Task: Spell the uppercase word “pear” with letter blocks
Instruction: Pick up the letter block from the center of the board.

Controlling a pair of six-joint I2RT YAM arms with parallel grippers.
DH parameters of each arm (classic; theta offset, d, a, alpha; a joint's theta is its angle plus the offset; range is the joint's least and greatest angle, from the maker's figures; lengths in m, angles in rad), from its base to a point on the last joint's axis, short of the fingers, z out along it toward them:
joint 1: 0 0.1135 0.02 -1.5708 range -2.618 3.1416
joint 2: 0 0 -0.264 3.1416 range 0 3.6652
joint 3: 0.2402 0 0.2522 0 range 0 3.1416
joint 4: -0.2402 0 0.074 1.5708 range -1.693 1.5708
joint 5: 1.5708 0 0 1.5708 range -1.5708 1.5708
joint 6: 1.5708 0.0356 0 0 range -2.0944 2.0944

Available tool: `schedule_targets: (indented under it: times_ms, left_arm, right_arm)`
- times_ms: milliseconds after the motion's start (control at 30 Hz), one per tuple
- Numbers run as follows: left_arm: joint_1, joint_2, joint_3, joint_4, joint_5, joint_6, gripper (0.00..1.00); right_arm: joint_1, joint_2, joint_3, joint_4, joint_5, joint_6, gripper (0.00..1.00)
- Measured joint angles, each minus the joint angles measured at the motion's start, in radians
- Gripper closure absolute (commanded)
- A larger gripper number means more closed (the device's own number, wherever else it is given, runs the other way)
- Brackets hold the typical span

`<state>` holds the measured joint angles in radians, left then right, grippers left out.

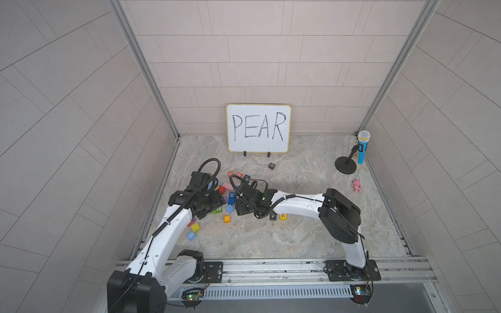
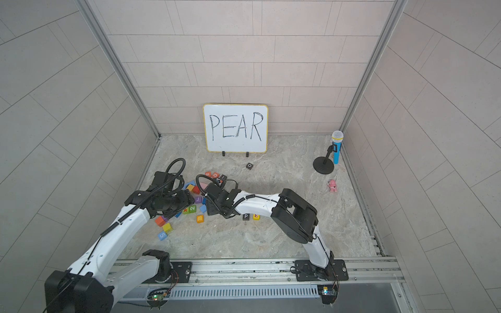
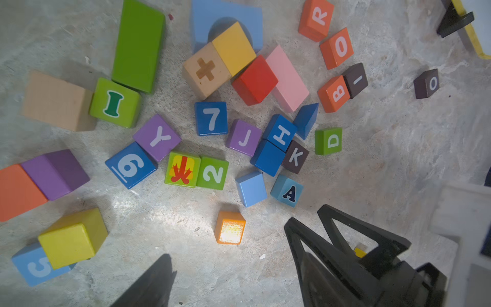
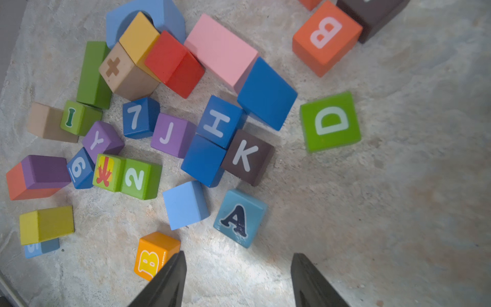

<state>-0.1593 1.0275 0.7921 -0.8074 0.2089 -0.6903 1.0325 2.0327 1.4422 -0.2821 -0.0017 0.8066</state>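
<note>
Marble tabletop (image 1: pixel 298 238), right gripper (image 4: pixel 239 253) near the A block (image 4: pixel 240 218).
I read its jaws spread, empty, just short of that block; left gripper (image 3: pixel 237 255) spread too.

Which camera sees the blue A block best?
The right wrist view: the A block is big and its letter sharp. The left wrist view shows the block smaller. In both top views the right arm hides it.

The yellow-framed whiteboard (image 1: pixel 258 128) reads PEAR. The black wooden cube (image 1: pixel 272 216) bears a white P, the yellow wooden cube (image 1: pixel 283 216) a red E, the light blue wooden cube (image 4: pixel 240 218) a black A, the orange-red wooden cube (image 3: pixel 316 20) a white R.
</note>
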Motion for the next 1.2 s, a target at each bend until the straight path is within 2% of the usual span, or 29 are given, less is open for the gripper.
schedule_targets:
  times_ms: [167, 400, 1100, 1200]
  left_arm:
    - [0.0, 0.0, -0.001, 0.009, 0.005, 0.0, 0.2]
    - [0.002, 0.0, -0.006, 0.015, 0.011, 0.0, 0.2]
    - [0.002, 0.016, -0.019, 0.027, 0.035, 0.0, 0.2]
    - [0.002, 0.016, -0.019, 0.027, 0.035, 0.0, 0.2]
  right_arm:
    - [0.0, 0.056, 0.061, -0.025, 0.006, -0.025, 0.34]
    - [0.0, 0.106, 0.119, -0.077, 0.04, -0.066, 0.4]
    - [0.005, 0.122, 0.169, -0.15, 0.105, -0.103, 0.42]
    - [0.005, 0.137, 0.201, -0.15, 0.114, -0.114, 0.47]
